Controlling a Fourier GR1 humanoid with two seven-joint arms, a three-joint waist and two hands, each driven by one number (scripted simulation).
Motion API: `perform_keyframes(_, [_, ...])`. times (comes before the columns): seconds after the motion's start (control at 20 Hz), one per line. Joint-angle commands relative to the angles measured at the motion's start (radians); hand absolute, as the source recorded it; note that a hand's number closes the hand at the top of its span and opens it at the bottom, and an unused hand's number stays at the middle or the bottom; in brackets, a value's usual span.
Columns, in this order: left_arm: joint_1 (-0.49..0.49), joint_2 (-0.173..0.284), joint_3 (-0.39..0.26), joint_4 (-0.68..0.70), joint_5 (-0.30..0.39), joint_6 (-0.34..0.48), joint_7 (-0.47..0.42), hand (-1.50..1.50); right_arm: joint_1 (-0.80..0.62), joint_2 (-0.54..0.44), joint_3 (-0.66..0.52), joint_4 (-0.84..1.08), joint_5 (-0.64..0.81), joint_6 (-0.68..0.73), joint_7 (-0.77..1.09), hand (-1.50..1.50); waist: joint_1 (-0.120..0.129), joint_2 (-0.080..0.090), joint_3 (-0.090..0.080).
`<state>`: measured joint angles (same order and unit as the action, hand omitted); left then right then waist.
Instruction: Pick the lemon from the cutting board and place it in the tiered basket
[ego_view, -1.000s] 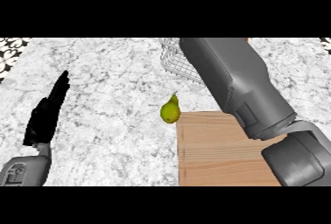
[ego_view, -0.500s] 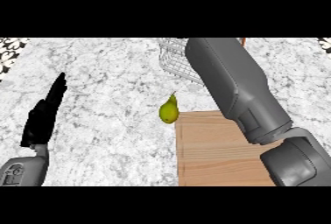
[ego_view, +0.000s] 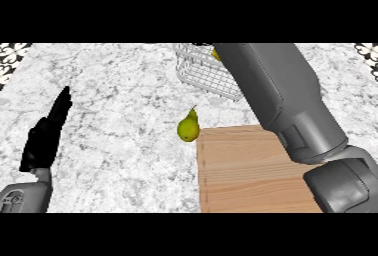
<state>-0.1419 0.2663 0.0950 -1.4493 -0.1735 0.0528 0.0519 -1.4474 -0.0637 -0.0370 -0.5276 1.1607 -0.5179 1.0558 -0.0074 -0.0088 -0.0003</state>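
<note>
The right forearm (ego_view: 284, 100) reaches over the basket (ego_view: 203, 72), its fingers hidden so I cannot tell their state; a yellow bit (ego_view: 215, 53) there may be the lemon, which could miss the tier.

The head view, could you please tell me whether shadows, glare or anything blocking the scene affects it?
Head view: even light, no glare, no clear shadow under the pear; the right forearm hides much of the wire basket and its own robot hand; the left robot hand reads as a flat black shape.

Wooden cutting board (ego_view: 251, 175), wire basket (ego_view: 205, 72)
</note>
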Motion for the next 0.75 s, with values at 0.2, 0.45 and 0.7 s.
perform_keyframes(0.2, [0.007, -0.007, 0.020, 0.018, -0.010, 0.031, 0.014, 0.00, 0.072, 0.023, -0.054, -0.260, -0.018, 0.056, 0.219, -1.50, -0.060, -0.026, 0.002])
perform_keyframes(0.45, [0.070, 0.004, 0.034, -0.025, 0.003, 0.021, 0.020, 0.00, 0.283, 0.008, -0.040, -0.485, -0.036, 0.136, 0.152, -1.50, -0.078, -0.034, 0.003])
perform_keyframes(0.7, [0.059, -0.009, 0.025, -0.028, -0.016, 0.042, 0.040, 0.00, 0.438, 0.028, -0.014, -0.767, -0.048, 0.158, 0.124, -1.50, -0.112, -0.039, 0.004])
